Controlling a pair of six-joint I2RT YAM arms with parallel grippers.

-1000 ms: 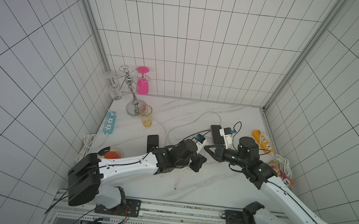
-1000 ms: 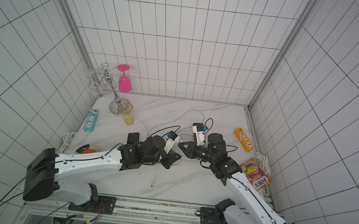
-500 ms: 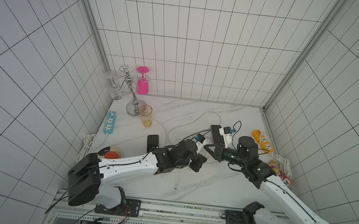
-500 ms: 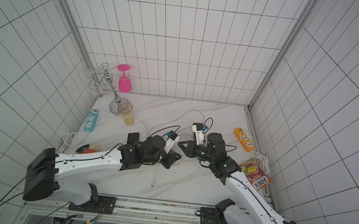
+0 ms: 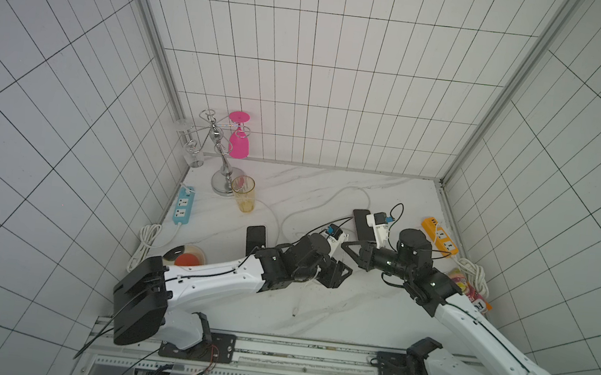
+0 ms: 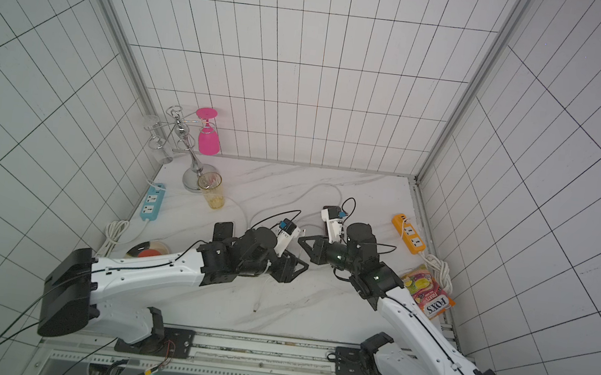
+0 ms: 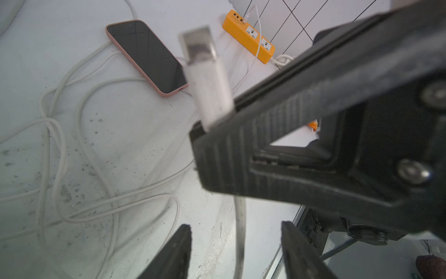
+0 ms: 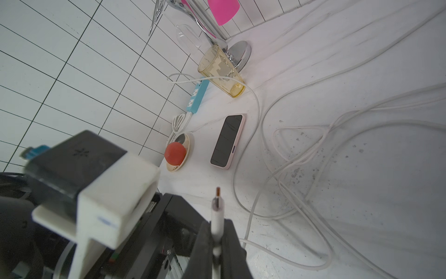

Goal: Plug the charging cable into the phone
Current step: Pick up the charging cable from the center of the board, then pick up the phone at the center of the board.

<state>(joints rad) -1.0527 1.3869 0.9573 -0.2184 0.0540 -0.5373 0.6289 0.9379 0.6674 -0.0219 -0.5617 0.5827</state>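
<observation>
We see the right gripper (image 8: pixel 216 232) closed tight on the white charging cable (image 8: pixel 217 213), just behind its plug, so that the small metal tip (image 8: pixel 218 192) sticks out free in front of the black fingers (image 8: pixel 205 244). In the left wrist view the same plug (image 7: pixel 207 79) stands out from the ribbed right finger, blurred because it is very close to the lens. The left gripper (image 7: pixel 235 225) has its jaws apart and pinches nothing; a piece of the cable hangs down between them, and we cannot tell if it touches either side. In both top views the two grippers meet almost tip to tip above the middle of the white marble tabletop (image 5: pixel 316 305). Two phones lie flat with the screen up. A smartphone with a dark screen and a pale pink case (image 7: pixel 147 56) lies near the orange power strip (image 7: pixel 248 36), with its end port free. A second dark-screened smartphone in a light case (image 8: pixel 228 141) lies just beside the small dish with a red ball (image 8: pixel 179 154), not far from the blue power strip (image 8: pixel 198 96). The plug is in the air and apart from both phones. Loose white cables (image 8: pixel 337 135) curl over the tabletop between them.
</observation>
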